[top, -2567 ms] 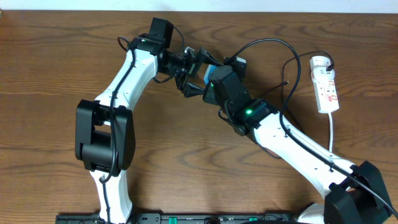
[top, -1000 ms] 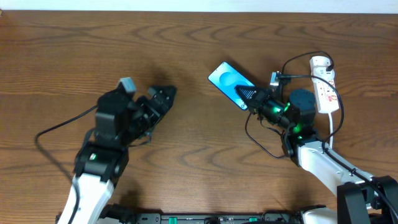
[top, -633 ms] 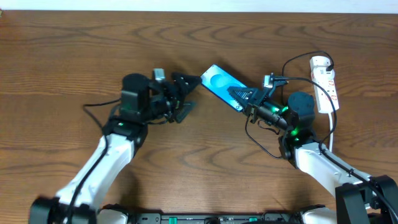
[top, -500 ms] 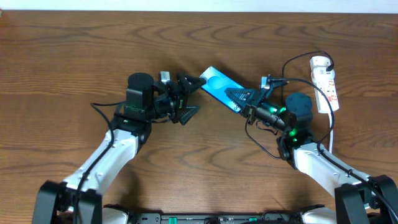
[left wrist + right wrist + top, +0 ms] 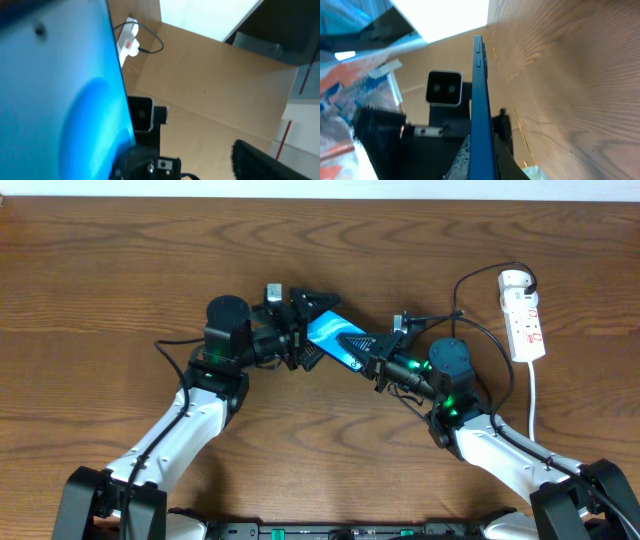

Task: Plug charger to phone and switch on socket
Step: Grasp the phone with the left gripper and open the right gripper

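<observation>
Overhead view looks straight down on the whole table [image 5: 100, 280]; left wrist view sits very near the phone [image 5: 50, 100] screen; right wrist view faces its thin edge; all three share the phone.

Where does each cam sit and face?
Overhead: above the table, facing straight down; left arm and right arm, left tool and right tool at the phone, socket far right.
Left wrist: on left arm, facing the right arm; phone screen at left, own finger lower right.
Right wrist: on right arm, facing the left arm along the phone's edge; own finger at bottom.
Shared: phone in all three; socket in overhead and left wrist.
</observation>
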Tool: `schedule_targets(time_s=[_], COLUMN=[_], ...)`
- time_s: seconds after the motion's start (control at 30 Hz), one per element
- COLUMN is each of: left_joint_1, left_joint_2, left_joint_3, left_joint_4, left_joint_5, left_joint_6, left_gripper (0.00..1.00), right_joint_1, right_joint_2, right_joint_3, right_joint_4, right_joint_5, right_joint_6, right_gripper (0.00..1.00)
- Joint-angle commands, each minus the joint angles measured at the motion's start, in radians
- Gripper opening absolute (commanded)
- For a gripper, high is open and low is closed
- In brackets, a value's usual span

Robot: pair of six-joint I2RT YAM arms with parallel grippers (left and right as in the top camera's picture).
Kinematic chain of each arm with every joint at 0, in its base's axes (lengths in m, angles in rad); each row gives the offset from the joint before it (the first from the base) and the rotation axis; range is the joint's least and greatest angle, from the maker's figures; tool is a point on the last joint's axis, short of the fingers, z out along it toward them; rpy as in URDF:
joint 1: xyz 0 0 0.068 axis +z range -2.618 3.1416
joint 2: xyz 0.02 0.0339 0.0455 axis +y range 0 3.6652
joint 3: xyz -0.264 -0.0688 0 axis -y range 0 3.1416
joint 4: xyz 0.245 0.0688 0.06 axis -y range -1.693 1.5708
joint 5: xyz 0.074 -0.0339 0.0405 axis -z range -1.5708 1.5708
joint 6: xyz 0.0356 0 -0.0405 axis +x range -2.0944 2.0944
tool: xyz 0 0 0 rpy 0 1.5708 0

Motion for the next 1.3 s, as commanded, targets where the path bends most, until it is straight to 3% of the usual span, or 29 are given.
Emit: schedule_targets(time_s=[0.0, 0.4, 0.63, 1.1, 1.27], left_joint_1=[-0.005, -0.005, -0.005, -0.005, -0.005], left_joint_2=[-0.003, -0.003, -0.003, -0.003, -0.003], left_joint_3=[0.005, 0.005, 0.005, 0.005, 0.005], left_joint_4=[0.006, 0.006, 0.006, 0.006, 0.006], left_joint_5=[0.019, 0.007, -0.051, -0.095, -0.095], left_joint_6=[-0.007, -0.008, -0.008, -0.007, -0.007], left_gripper=[0.83, 0.45, 0.41, 0.13, 0.08], right_joint_1=[0.004, 0.004, 0.004, 0.004, 0.004], right_joint_2=[-0.016, -0.016, -0.016, -0.016, -0.016], right_joint_3=[0.008, 0.008, 0.008, 0.008, 0.008], right_joint_4=[-0.015, -0.076, -0.076, -0.076, -0.076], right_joint_5=[0.043, 0.056, 0.041, 0.010, -0.005], right_joint_6=[0.032, 0.056, 0.056, 0.093, 0.093], right_gripper=[0.01, 0.01, 0.01, 0.01, 0.01])
